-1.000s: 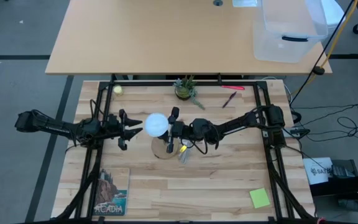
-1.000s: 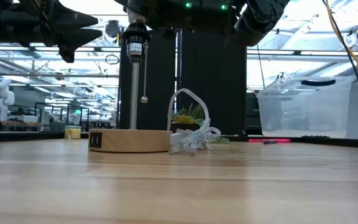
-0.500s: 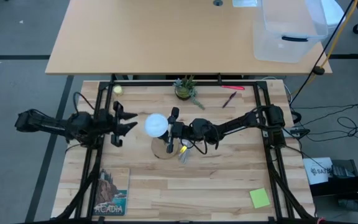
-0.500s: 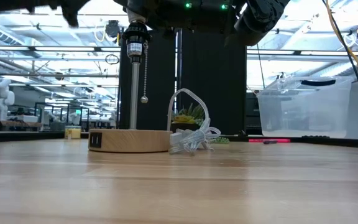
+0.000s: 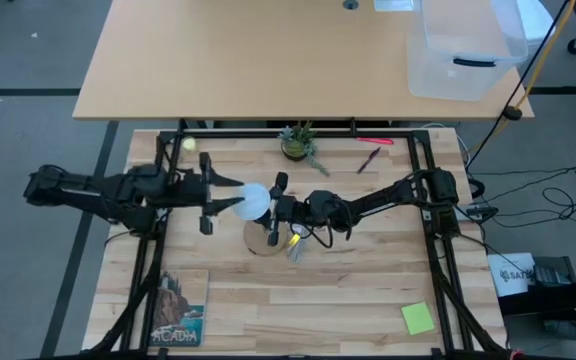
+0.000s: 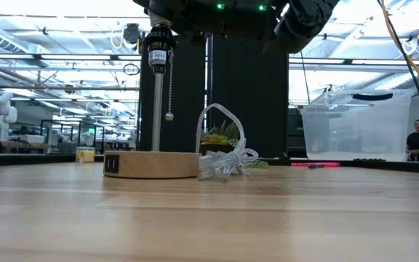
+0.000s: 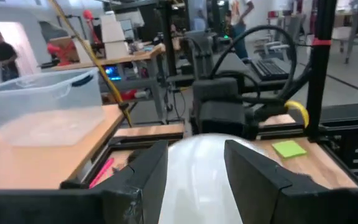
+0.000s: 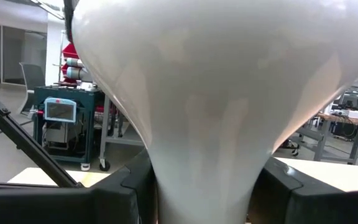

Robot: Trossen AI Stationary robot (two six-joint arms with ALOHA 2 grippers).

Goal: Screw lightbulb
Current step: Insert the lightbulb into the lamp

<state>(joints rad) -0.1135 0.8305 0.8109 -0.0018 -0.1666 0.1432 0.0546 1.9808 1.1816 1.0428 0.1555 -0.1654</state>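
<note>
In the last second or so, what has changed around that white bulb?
The left claw drew back from the lightbulb, then came in again; its fingers now sit open on either side of the globe. The right claw stayed clamped on the bulb's neck. The wooden stand did not move. A person has walked into the room behind.

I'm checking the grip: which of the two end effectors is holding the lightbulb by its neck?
The right end effector, clamped beside the lightbulb on its tapering neck; the left end effector only brackets the round globe, open.
</note>
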